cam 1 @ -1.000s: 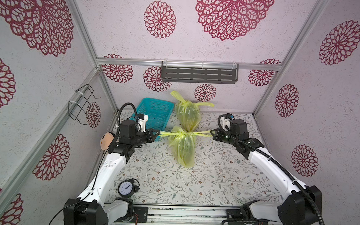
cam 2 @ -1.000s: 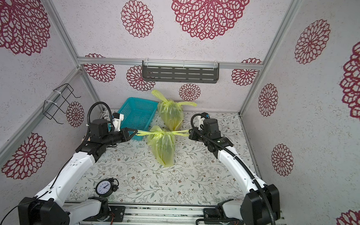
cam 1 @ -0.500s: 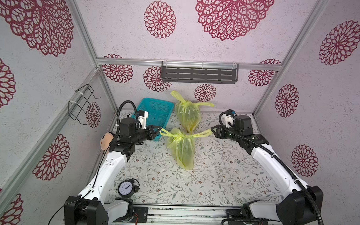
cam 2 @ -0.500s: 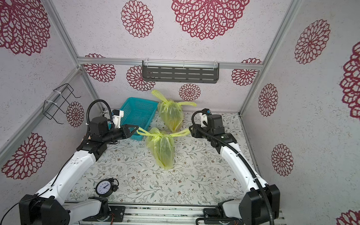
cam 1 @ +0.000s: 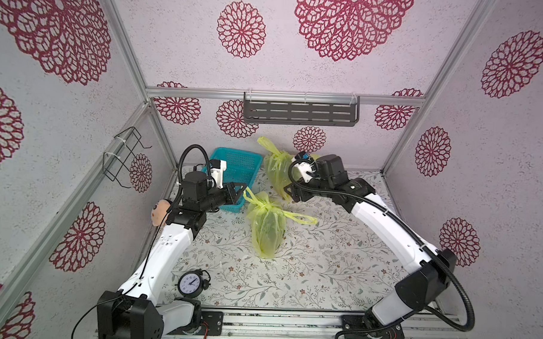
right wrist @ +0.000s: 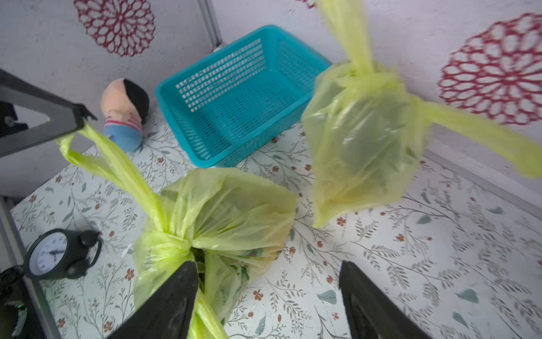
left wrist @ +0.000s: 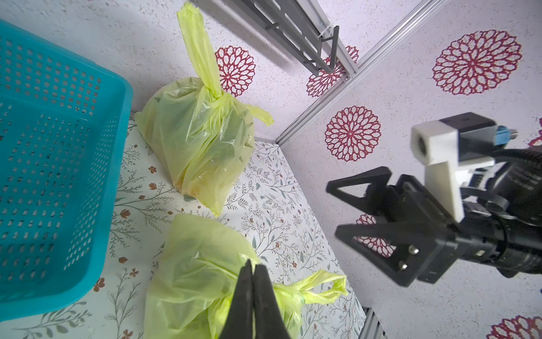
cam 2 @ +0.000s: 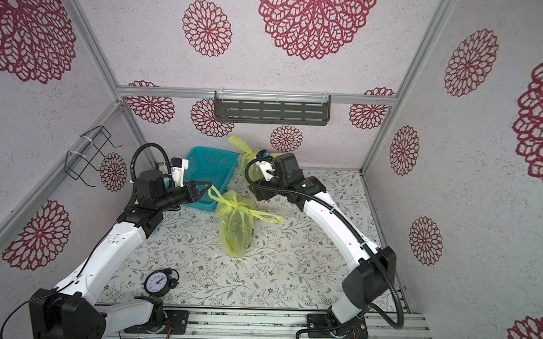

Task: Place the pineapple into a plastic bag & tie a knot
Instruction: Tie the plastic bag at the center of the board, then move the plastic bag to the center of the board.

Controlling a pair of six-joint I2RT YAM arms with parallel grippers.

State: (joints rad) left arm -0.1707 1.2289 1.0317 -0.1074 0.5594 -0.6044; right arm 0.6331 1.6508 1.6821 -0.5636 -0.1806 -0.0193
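The left gripper is clamped shut on one handle of the bag, just left of centre in both top views; the right gripper hangs right of the knot, jaws spread, holding nothing; the other handle sticks out loose above the table; the bag rests mid-frame, the pineapple a dim green shape inside; behind, a second bag leans beside a basket; a clock sits lower left.
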